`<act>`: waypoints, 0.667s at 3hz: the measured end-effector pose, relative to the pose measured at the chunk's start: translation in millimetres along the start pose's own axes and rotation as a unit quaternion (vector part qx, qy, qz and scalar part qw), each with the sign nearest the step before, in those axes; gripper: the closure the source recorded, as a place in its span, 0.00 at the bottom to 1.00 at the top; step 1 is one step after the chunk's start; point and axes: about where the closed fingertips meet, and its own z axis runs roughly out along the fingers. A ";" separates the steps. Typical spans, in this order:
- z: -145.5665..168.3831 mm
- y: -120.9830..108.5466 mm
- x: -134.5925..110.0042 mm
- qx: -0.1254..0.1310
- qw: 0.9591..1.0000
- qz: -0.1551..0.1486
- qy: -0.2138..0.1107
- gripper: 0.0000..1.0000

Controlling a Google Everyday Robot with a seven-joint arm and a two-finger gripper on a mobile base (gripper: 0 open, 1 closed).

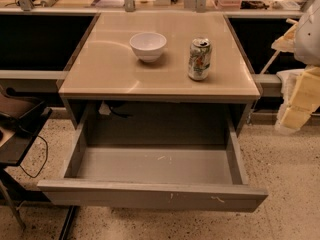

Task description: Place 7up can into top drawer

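The 7up can (199, 59) stands upright on the right part of the tan tabletop (110, 69), pale white-green with a silver top. The top drawer (150, 195) below the tabletop is pulled out wide; its grey inside holds nothing and its front panel shows small white scuffs. My gripper (296, 109) is at the right edge of the camera view, a pale yellowish shape under the white arm shell, level with the table's right side and well apart from the can. It holds nothing that I can see.
A white bowl (148, 45) sits on the tabletop left of the can. A dark chair or stand (15, 129) with a cable is at the left, next to the drawer's left corner. A cluttered shelf runs along the back. The floor is speckled.
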 end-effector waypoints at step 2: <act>-1.6 -20.9 -2.7 0.008 1.000 -0.009 -0.022 0.00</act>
